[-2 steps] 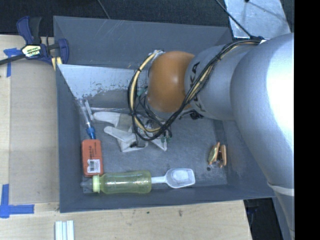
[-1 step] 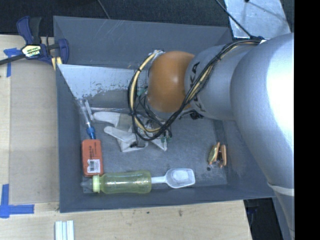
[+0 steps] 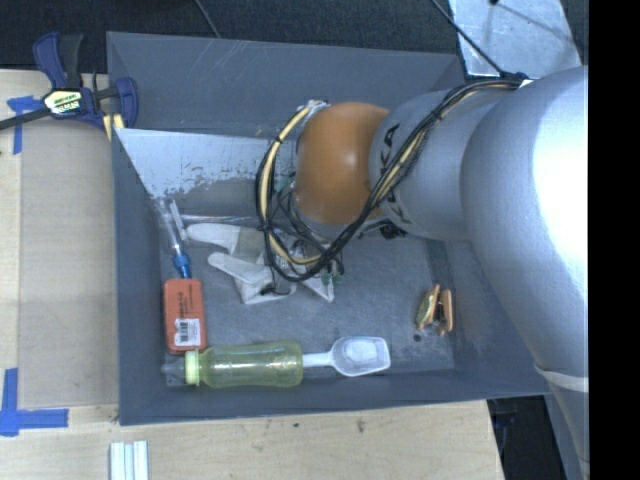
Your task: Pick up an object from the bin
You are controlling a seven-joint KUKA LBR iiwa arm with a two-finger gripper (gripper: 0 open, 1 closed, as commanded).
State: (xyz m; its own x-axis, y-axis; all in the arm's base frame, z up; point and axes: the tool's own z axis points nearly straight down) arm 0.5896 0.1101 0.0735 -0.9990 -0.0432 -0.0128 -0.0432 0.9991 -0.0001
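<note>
White plastic scraps (image 3: 243,268) lie mid-bin, under and just left of the gripper (image 3: 300,270). Likely light, thin, stiff-ish and slippery, so pinch a raised folded edge, not the flat. Arm enters from the right, orange wrist cover (image 3: 335,163) pointing down. Gripper apart or together: can't tell.

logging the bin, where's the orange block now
Camera view, lower left of the bin: the orange block lies just above the left end of the yellow-green bottle, below the blue-tipped clear tube.
</note>
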